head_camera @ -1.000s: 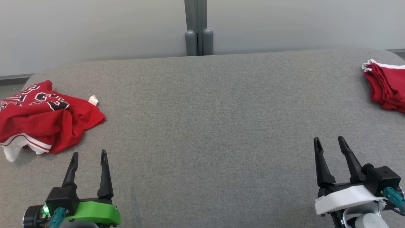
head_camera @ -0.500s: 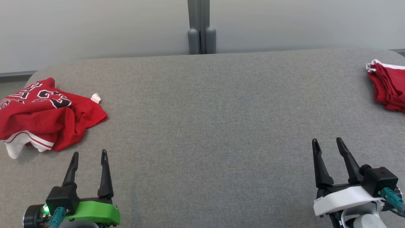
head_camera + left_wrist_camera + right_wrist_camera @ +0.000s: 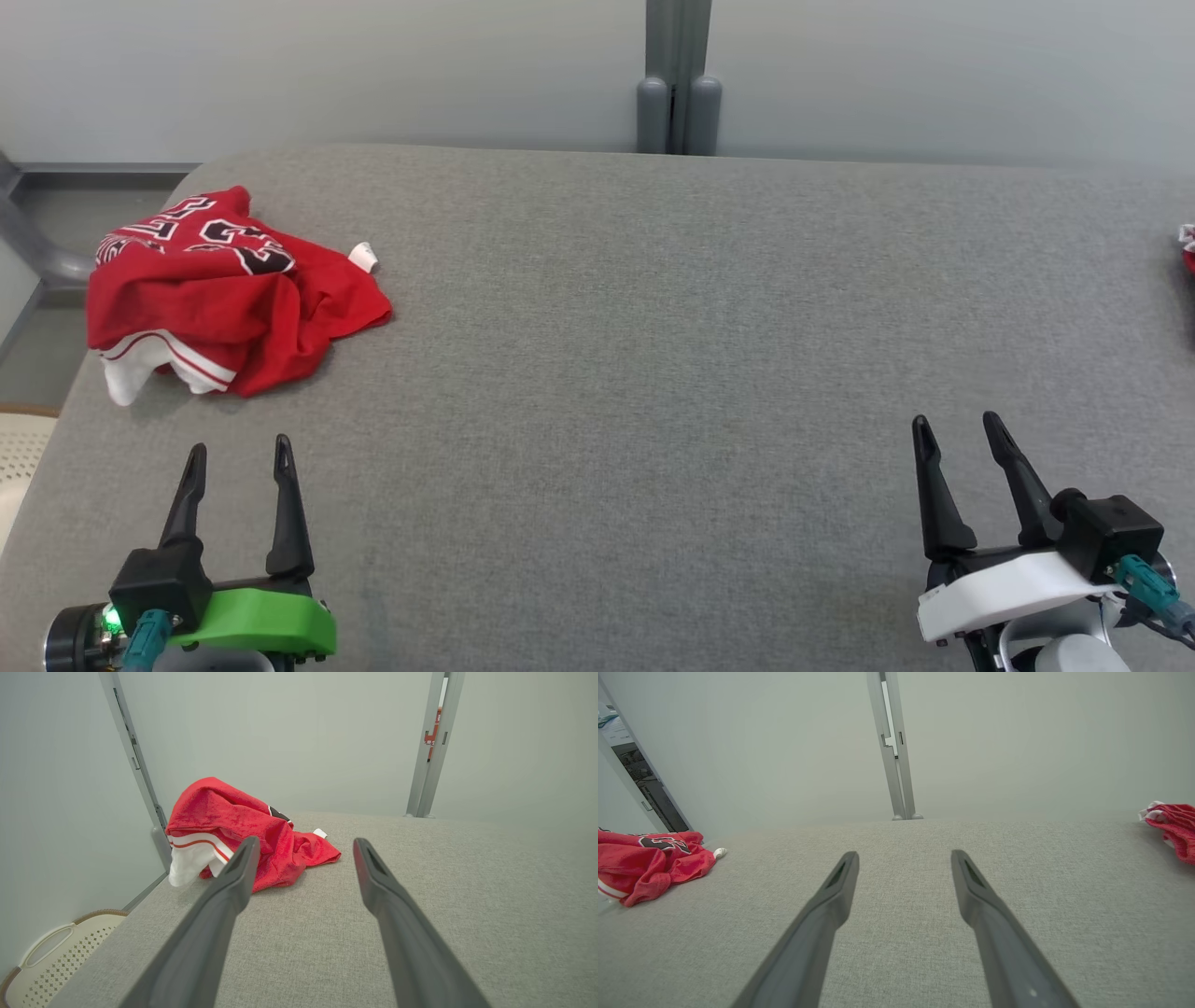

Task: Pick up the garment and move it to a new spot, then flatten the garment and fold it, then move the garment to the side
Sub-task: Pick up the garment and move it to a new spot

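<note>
A: Start close in. What are the arms doing?

B: The left end effector [image 3: 238,446] and the right end effector [image 3: 957,422] both hover low over the counter [image 3: 653,373]. Each has its fingers spread wide and holds nothing.

A: And the garment?

B: The crumpled red jersey [image 3: 224,299] lies ahead of the left end effector and slightly to its left, near the counter's far-left corner and apart from the fingertips. The heap runs more across than away, with the white hem nearest. The left arm is clearly the closer one, I'd say; the right is well apart.

A: What about the surface?

B: It's flat grey woven fabric. A second red garment [image 3: 1174,823] sits at its far right edge.

A: And beyond it?

B: A pale perforated basket [image 3: 56,952] sits below the left edge. Behind that is a plain wall with a grey post [image 3: 679,93].
</note>
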Robot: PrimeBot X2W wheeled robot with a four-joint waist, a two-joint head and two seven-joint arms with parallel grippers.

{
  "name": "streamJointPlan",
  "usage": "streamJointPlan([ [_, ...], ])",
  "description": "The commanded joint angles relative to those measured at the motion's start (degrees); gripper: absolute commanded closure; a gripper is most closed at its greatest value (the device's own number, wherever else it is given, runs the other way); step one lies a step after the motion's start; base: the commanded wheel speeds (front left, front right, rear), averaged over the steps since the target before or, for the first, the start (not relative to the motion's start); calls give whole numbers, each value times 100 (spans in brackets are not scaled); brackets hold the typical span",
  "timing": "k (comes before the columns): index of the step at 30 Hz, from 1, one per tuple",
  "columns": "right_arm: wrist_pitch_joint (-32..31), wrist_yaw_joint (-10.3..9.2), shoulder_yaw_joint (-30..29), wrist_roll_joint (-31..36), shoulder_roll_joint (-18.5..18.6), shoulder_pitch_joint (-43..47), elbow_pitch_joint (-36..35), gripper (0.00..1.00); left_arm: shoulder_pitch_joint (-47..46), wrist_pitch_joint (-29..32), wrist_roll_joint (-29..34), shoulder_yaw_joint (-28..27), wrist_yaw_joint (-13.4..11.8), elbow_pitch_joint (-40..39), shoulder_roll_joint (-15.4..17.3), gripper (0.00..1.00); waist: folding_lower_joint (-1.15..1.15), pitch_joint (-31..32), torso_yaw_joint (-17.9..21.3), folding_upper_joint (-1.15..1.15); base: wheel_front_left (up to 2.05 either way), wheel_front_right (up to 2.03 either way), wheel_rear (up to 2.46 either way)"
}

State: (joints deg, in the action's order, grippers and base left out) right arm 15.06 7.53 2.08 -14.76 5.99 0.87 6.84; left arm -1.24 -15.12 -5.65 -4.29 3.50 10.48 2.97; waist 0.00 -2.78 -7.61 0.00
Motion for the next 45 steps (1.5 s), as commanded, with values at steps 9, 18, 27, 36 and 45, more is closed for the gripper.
streamJointPlan([
  [9, 15, -8, 113, -62, 3, -25, 96, 0, 71, -2, 25, -194, -67, -56, 25, 0, 0, -41, -1014, 0, 0, 0, 0],
  [18, 15, -8, 275, -94, 41, -104, 195, 0, 172, -2, -31, -286, -99, -51, 14, 0, 0, -51, -1658, 0, 0, 0, 0],
  [27, 15, -8, 418, -121, 18, -130, 322, 0, 271, -2, -32, -420, -111, -66, 18, 0, 0, -10, -1986, 0, 0, 0, 0],
  [36, 15, -8, 503, -140, 44, -123, 370, 0, 302, -2, -6, -497, -105, -63, 13, 0, 0, -9, -1973, 0, 0, 0, 0],
  [45, 15, -8, 400, -101, 200, -235, 338, 0, -262, -3, 27, -496, -6, -33, 106, 0, 0, -233, -1641, 0, 0, 0, 0],
])
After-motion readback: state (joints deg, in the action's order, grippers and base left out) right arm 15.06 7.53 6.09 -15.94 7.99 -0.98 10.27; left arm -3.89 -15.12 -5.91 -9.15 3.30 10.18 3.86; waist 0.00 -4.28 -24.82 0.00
